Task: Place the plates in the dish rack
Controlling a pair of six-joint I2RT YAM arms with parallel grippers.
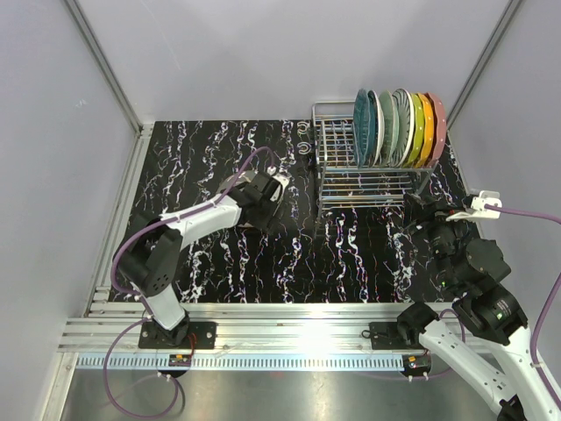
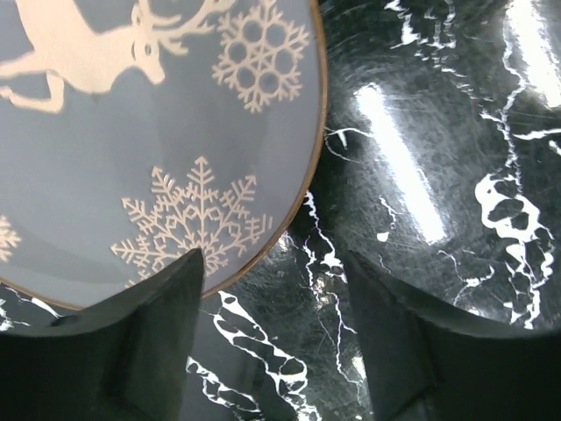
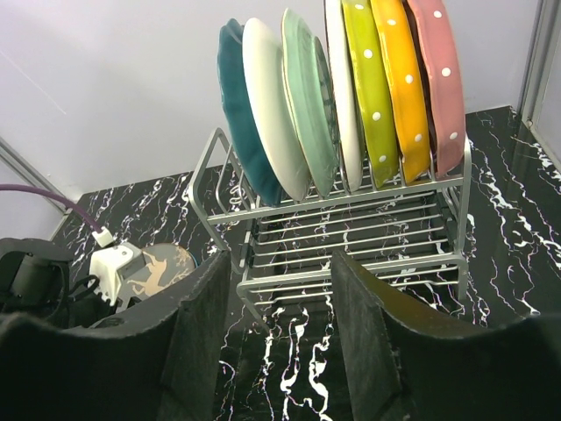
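We're hovering the left hand (image 2: 270, 267), jaws wide and empty, at the rim of the flat reindeer plate (image 2: 131, 140). The dish rack (image 1: 337, 145) is sitting right of it. The right hand (image 3: 280, 263) is parted, empty.

No legible text or numbers on the plates (image 3: 377, 96) or dish rack (image 3: 351, 274)

black white-veined tabletop (image 1: 351, 254), plain grey walls (image 1: 228, 53), aluminium rail (image 1: 298, 338) in front
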